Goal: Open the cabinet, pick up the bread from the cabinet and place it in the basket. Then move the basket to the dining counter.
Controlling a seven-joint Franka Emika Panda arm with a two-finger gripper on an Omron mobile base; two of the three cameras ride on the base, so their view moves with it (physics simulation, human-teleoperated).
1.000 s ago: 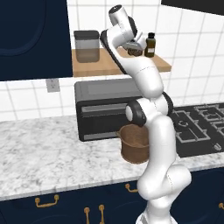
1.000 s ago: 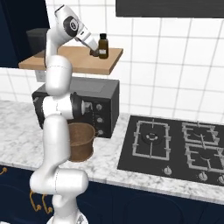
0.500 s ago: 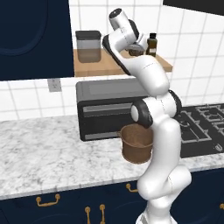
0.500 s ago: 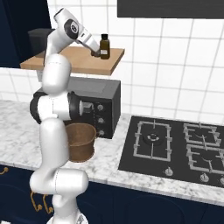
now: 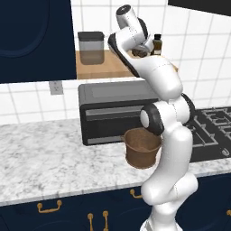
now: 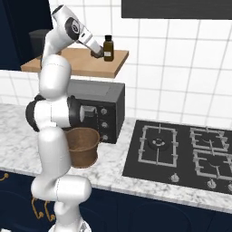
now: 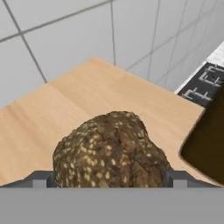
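Up high, gripper (image 7: 109,181) closed around bread (image 7: 111,151), one fingertip each side, roll just lifting off cabinet shelf board (image 7: 87,100). Brown bottle (image 6: 108,48) just right of bread. Basket (image 5: 142,146) on marble counter (image 5: 49,162) near microwave (image 5: 110,110)

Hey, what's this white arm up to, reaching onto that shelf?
The robot arm has reached up to the wooden shelf of the open cabinet, and its tool sits around a seeded brown bread roll just being lifted off the board, one finger on each side, jaws closed on it. A brown bottle stands right beside it. Below, the round basket waits empty on the marble counter in front of the microwave.
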